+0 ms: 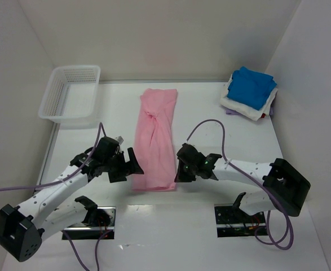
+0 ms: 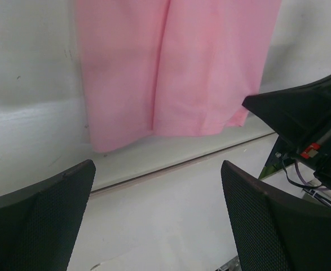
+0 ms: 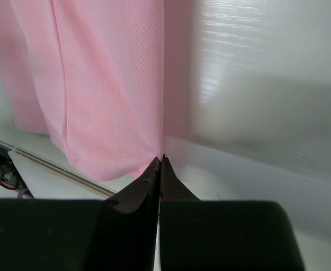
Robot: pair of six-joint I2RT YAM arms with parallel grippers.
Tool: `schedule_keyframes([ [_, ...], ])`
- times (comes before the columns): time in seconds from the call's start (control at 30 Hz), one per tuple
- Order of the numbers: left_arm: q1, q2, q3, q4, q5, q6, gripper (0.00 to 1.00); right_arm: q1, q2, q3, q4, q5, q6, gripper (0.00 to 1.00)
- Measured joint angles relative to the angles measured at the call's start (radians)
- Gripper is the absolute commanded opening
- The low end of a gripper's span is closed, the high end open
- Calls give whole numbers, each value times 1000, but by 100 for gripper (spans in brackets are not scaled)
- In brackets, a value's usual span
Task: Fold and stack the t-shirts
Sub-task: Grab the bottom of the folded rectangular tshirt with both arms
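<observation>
Pink shirt: The pink shirt lies flat in the middle of the desk. It is folded into 1 long strip that runs from the near side to the far side, with a twisty wrinkle in its far half.

Blue shirt and white shirt: The blue shirt sits folded on top of the white shirt in the far right corner. That looks like the stack, so I think more than 2 shirts are done.

Basket: The basket sits in the far left corner, well apart from the shirts.

Left end effector: The left end effector is spread wide and has nothing in it. It hangs just beside the near left corner of the pink shirt and points at that corner, likely so it can grab it.

Right end effector: The right end effector has its 2 fingers pressed tight together. The tip sits right at the near right edge of the pink shirt. I see the cloth's corner between the fingers.

Why both are there: 1 arm waits at each near corner. I think this lets them lift both corners at once and fold the strip over evenly.

Next move: The left fingers likely need to close and pinch the cloth first.

Watch out: If only 1 corner is lifted, the thin cloth may twist.
</observation>
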Motion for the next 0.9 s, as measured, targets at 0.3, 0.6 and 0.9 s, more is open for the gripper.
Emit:
schedule_keyframes([
  [0.3,-20,122,-6,18,2,-10,100,-10,-22,-11,-5,22,17,0],
  [0.6,-29,165,-56,67,-13,-34,95,-27,-59,-37,-38,50,19,0],
  [0.9,-51,291,-65,128,-9,-33,88,-77,-111,-76,-40,50,15,0],
])
